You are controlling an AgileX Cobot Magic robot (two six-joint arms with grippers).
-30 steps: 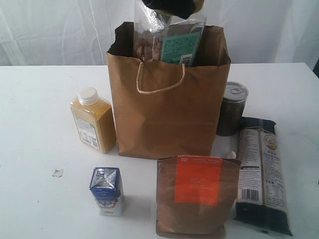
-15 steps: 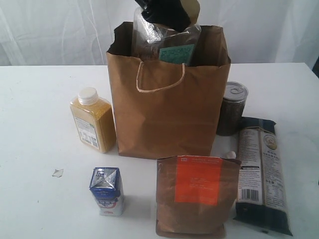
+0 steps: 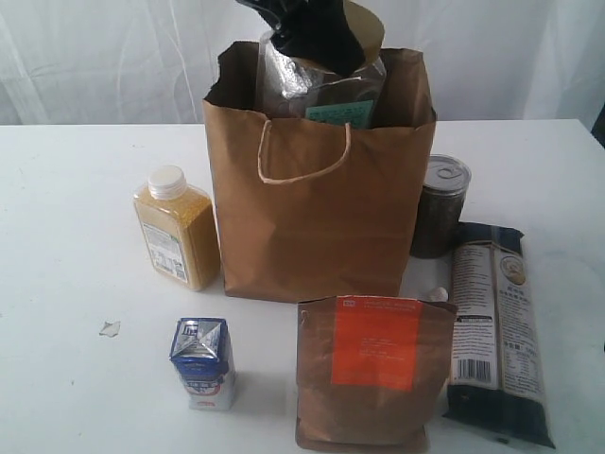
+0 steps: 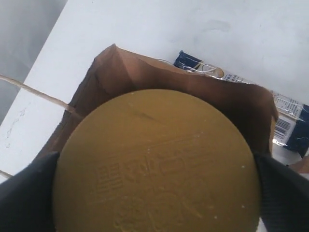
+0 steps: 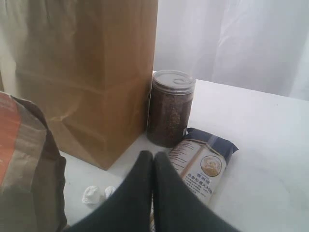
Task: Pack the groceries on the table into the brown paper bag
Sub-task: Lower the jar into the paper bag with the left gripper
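Note:
The brown paper bag (image 3: 317, 218) stands upright on the table (image 3: 66, 284). My left gripper (image 3: 317, 28) holds the clear jar (image 3: 321, 90) by its tan lid (image 4: 157, 164), one black finger (image 4: 24, 193) at each side, and the jar is partly inside the bag's mouth (image 4: 193, 84). Round the bag stand the yellow-grain bottle (image 3: 178, 232), the blue-white carton (image 3: 203, 364), the orange-labelled pouch (image 3: 371, 374), the dark tin (image 3: 441, 206) and the noodle packet (image 3: 496, 331). My right gripper (image 5: 153, 157) is shut and empty, short of the noodle packet (image 5: 205, 164) and pointing toward it.
A small scrap (image 3: 110, 328) lies on the table left of the carton. Two white crumpled bits (image 5: 91, 194) lie between the pouch (image 5: 24, 164) and the bag (image 5: 87, 72). A white curtain (image 3: 95, 57) hangs behind the table.
The left gripper has moved down with the jar, which now sits lower in the bag's mouth. Everything on the table has stayed put.

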